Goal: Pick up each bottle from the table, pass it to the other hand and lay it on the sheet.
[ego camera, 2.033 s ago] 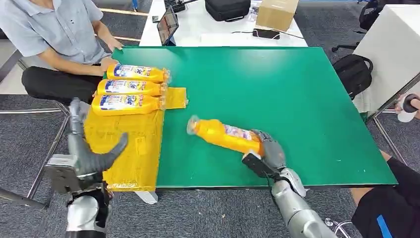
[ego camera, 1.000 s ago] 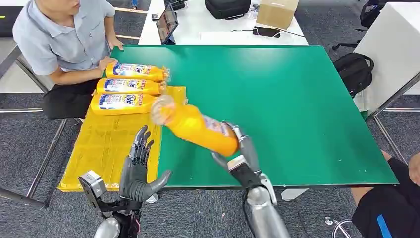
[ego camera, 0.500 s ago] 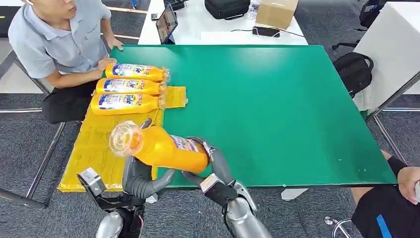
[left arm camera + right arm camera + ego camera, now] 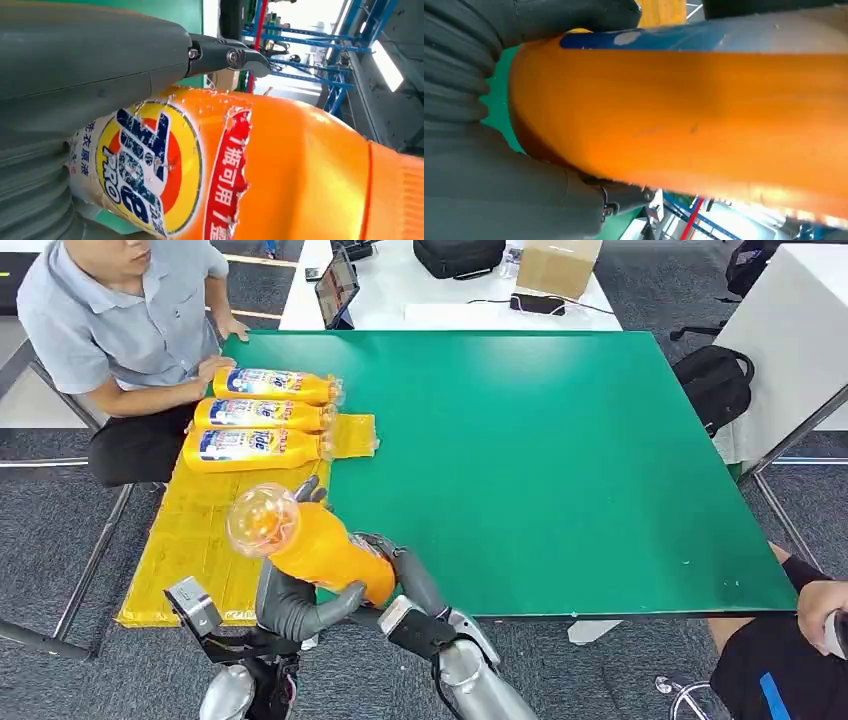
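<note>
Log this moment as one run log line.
stage: handover | orange bottle: held by right hand | right hand: gripping base | left hand: open beside body | yellow sheet: three bottles lying

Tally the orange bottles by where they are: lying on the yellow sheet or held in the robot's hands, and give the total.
Lying on the yellow sheet: 3 (far bottle, middle bottle, near bottle)
Held bottle, in right hand: 1
Total: 4

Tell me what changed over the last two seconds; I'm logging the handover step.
The right hand lifted the orange bottle off the green table and carried it toward the robot's left. The left hand moved from beside the yellow sheet and is now open at the bottle. The three bottles on the sheet stayed put.
</note>
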